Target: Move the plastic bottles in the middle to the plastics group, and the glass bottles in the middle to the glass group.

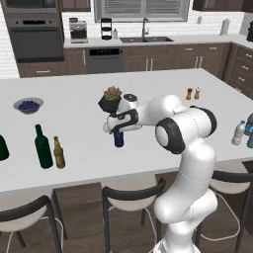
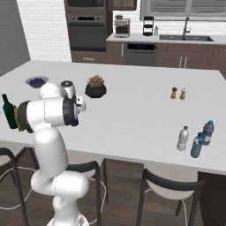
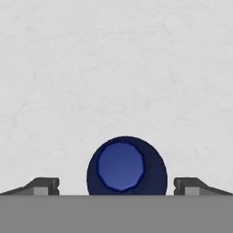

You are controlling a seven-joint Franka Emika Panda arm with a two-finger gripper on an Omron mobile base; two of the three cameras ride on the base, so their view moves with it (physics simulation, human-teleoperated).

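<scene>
A white robot arm reaches over a pale grey marble-look desk (image 1: 74, 128), its two-finger tool (image 3: 116, 185) pointing straight down. The tool is spread fully wide and holds nothing. Directly beneath it stands a short dark blue plastic bottle with a rounded shoulder (image 3: 126, 166), seen from above in the hand view, its blue cap centred between the two dark fingertips (image 3: 44, 185), with clear gaps on both sides. In the left base view the same bottle (image 1: 118, 139) stands upright just under the tool (image 1: 117, 129). Well off to the tool's left stand a tall dark green wine bottle (image 1: 43, 147) and, just beside it, a slim amber-brown bottle with a yellowish label (image 1: 59, 153). Far to the tool's right, near the desk's edge, is a cluster of small clear and bluish plastic bottles (image 2: 196, 140).
</scene>
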